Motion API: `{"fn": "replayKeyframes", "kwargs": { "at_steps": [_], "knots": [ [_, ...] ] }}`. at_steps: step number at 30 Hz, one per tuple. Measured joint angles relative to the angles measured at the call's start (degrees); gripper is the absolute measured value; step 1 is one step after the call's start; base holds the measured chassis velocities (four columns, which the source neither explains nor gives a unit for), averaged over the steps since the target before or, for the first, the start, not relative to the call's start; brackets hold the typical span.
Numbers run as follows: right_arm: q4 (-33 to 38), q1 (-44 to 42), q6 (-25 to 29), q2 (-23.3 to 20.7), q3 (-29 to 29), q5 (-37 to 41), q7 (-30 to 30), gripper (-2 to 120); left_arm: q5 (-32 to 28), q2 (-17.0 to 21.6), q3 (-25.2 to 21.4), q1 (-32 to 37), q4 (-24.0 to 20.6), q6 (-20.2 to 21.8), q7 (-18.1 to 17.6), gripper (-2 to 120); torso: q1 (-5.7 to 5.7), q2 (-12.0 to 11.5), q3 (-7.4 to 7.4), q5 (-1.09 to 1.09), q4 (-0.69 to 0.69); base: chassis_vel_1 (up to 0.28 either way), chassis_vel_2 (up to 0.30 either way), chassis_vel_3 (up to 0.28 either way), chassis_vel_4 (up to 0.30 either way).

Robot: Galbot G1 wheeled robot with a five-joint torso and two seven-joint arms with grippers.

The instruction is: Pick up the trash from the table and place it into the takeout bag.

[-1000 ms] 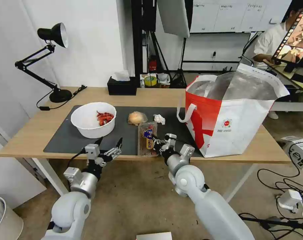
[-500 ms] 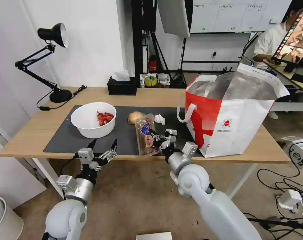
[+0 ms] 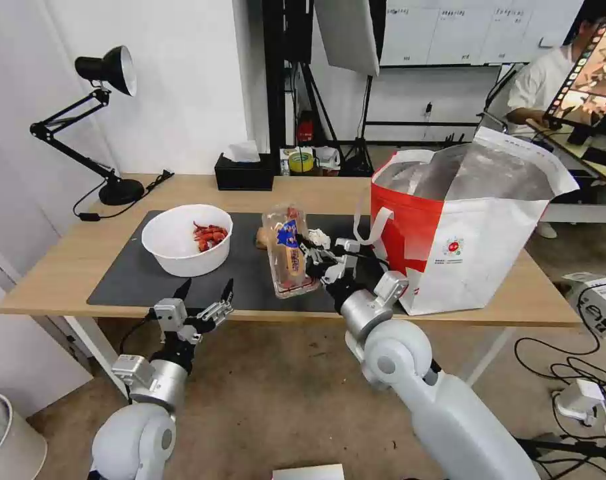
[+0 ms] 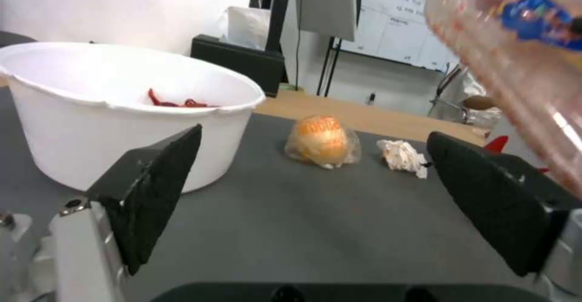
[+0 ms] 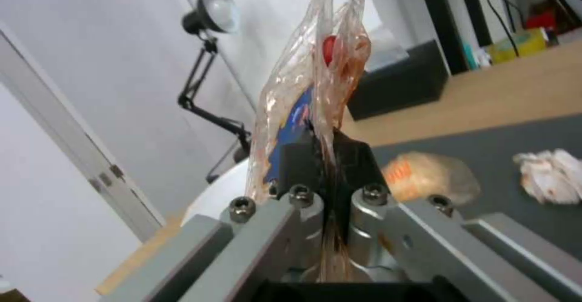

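The right gripper [image 3: 314,259] pinches the clear plastic tray [image 3: 287,251] by one edge, holding it tilted above the dark mat just beside the takeout bag [image 3: 463,227]. This looks like the carry step; next, the tray must clear the bag's rim. The tray's blue label is unreadable. The left gripper [image 3: 205,303] hangs open near the table [image 3: 63,267] edge.
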Motion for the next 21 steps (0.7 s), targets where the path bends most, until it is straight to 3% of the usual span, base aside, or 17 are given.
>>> {"fn": "replayKeyframes", "kwargs": {
  "at_steps": [21],
  "knots": [
    [6.3, 1.5, 3.8, -2.2, 5.4, 0.3, -3.4, 0, -0.1, -0.2, 0.0, 0.3, -0.6, 0.0, 0.0, 100, 0.0, 0.0, 0.0, 0.0, 0.0, 0.0, 0.0, 0.0, 0.0]
  ]
}}
